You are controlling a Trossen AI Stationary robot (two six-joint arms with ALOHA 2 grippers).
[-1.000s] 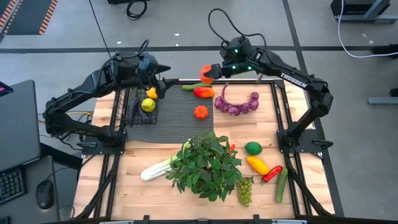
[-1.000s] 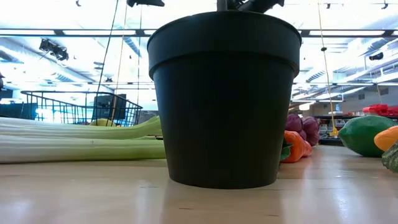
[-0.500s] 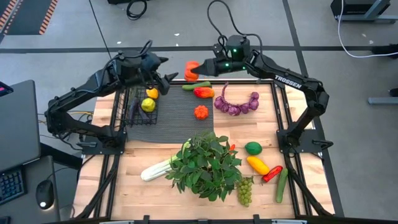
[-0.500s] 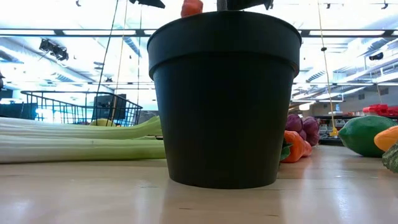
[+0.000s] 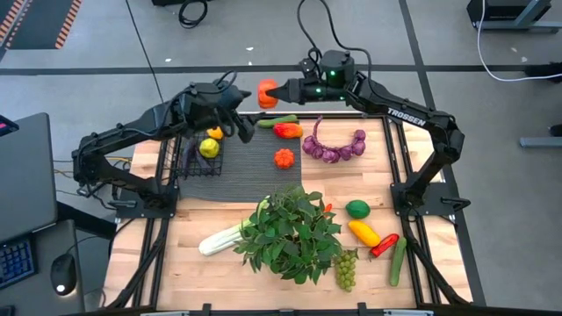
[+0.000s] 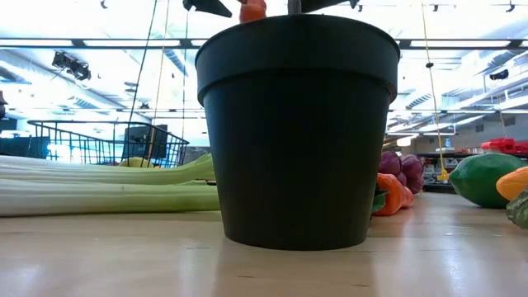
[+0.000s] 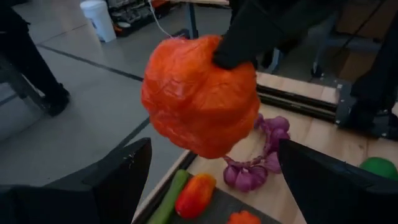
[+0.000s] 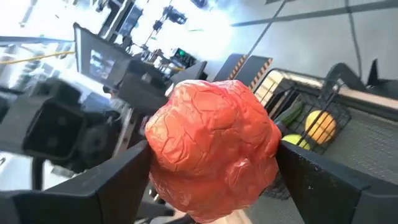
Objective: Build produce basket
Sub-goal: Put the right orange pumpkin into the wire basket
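My right gripper (image 5: 275, 92) holds a crinkled orange-red bell pepper in the air just past the table's far edge. In the low view this pepper (image 6: 253, 10) shows above the pot's rim. My left gripper (image 5: 244, 118) is open beside it, toward the left. Its fingers (image 7: 118, 180) stand apart below and on either side of the pepper (image 7: 199, 93) without touching it. The black wire basket (image 5: 195, 151) rests on the left end of the ribbed mat (image 5: 250, 162) and holds a lemon (image 5: 208, 147) and a yellow fruit (image 5: 214, 132). My right gripper pinches the pepper by two opposite sides (image 8: 158, 149) between its two fingers (image 8: 118, 174). The fingers come nearly level from the table's right side. The pepper is lifted clear of everything, high above the table's far edge.
A bushy potted plant (image 5: 290, 233) stands mid-table, and its black pot (image 6: 297, 132) fills the low view. Around it lie a purple bulb string (image 5: 334, 147), red pepper (image 5: 287, 130), cucumber (image 5: 277, 120), another orange-red pepper, celery (image 5: 219, 239), lime (image 5: 357, 209) and grapes (image 5: 347, 268).
My right gripper has carried the pepper toward the table's left, a little up and past the far edge, tipping up to nearly level. My left gripper has moved right toward the pepper and rolled, staying open.
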